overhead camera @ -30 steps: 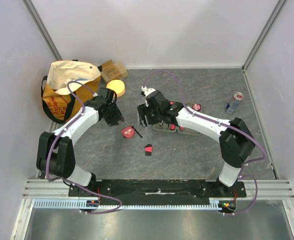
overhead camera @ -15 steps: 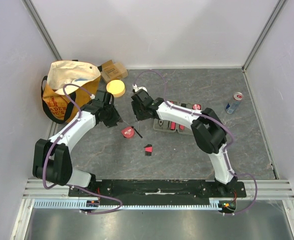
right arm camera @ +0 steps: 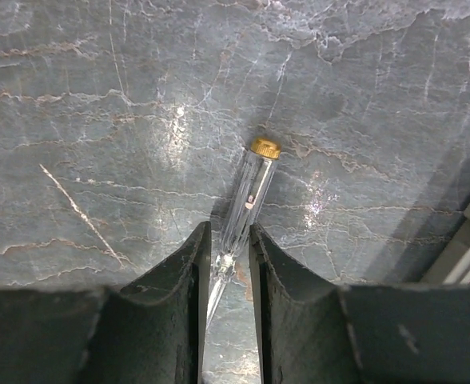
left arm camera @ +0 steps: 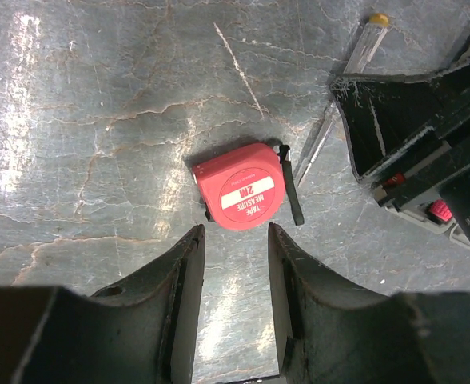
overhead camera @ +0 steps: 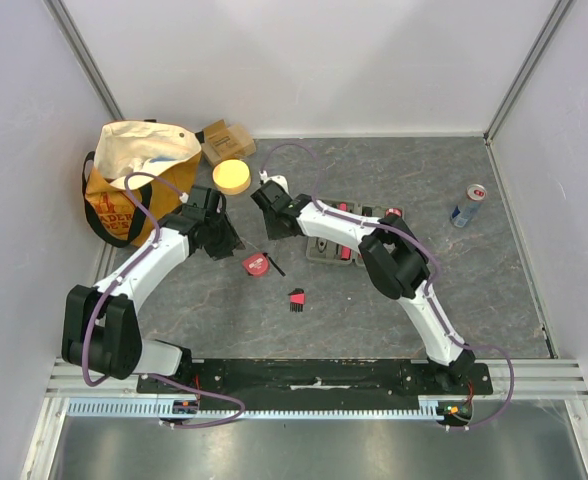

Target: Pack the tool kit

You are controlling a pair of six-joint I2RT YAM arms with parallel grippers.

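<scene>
Two grippers are working over the counter, each addressing a separate loose tool. The right gripper is pointing down at a tester screwdriver with a clear handle and a brass cap. Its jaws are standing narrow, one on each side of the tool, so that the screwdriver is lying along the gap. Whether the pads are pressing on it cannot be told. This straddle is judged to be preparing a pinch across the thin axis, the surest hold on a round body that is liable to roll.

The left gripper is hovering partly open and empty just short of the red tape measure, probably staging that pick.

The tool kit case is lying on the counter just to the right of the screwdriver, partly under the right arm, which is keeping transfers short. A red-and-black hex key set is lying apart, nearer the arm bases, not yet packed.
</scene>
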